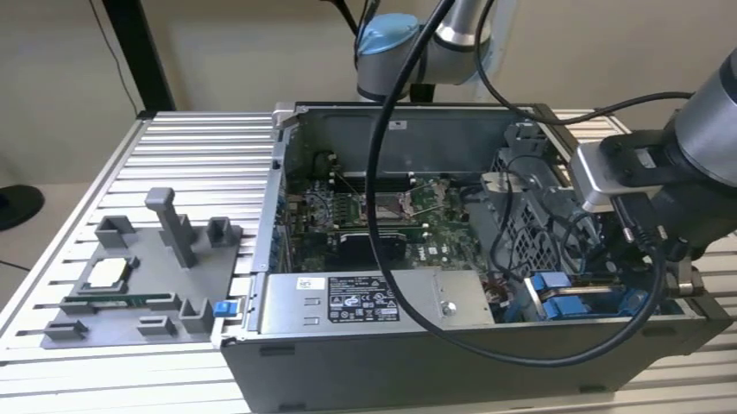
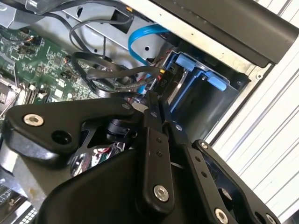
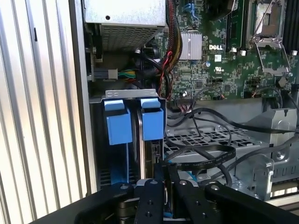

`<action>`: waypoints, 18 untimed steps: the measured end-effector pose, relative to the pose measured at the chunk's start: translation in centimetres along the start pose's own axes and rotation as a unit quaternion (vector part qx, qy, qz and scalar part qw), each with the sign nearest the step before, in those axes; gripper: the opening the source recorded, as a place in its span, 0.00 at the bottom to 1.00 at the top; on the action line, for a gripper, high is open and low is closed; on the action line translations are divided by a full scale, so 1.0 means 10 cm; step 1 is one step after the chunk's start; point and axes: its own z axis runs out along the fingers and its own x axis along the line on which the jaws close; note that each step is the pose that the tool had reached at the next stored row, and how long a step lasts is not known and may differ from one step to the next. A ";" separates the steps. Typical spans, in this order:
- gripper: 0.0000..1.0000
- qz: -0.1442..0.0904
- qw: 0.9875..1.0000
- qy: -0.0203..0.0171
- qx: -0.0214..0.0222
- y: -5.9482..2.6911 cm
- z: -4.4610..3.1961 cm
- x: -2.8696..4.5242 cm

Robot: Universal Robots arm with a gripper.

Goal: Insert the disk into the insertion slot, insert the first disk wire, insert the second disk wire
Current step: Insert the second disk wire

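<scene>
Fingers (image 2: 156,109) pinched together on a black wire connector (image 2: 162,84). Disk (image 3: 148,149) sits in the insertion slot (image 3: 119,123), at 5 o'clock in the case (image 1: 288,129).

Open computer case (image 1: 461,259) standing on a slatted table (image 1: 196,155), with the fixture tray (image 1: 138,285) beside it toward the exterior view's left. Inside the case, the motherboard (image 1: 381,220) lies on the floor; the power supply box (image 1: 362,302) sits along the near wall, and the insertion slot (image 1: 570,297) lies just beside it toward the exterior view's right. The disk (image 3: 148,140) stands seated in the slot between its rails. The gripper (image 2: 156,105) is at the disk's connector end, among loose cables (image 3: 210,156) lying over the drive cage (image 3: 233,140).
</scene>
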 end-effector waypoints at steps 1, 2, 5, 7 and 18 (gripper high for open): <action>0.00 0.000 1.000 0.000 0.000 0.000 0.005 0.002; 0.00 0.000 1.000 0.000 0.000 0.001 0.010 0.003; 0.00 0.000 1.000 0.000 0.000 0.002 0.019 0.010; 0.00 0.000 1.000 0.000 0.000 0.002 0.022 0.017; 0.00 -0.004 1.000 0.000 -0.001 -0.002 0.029 0.044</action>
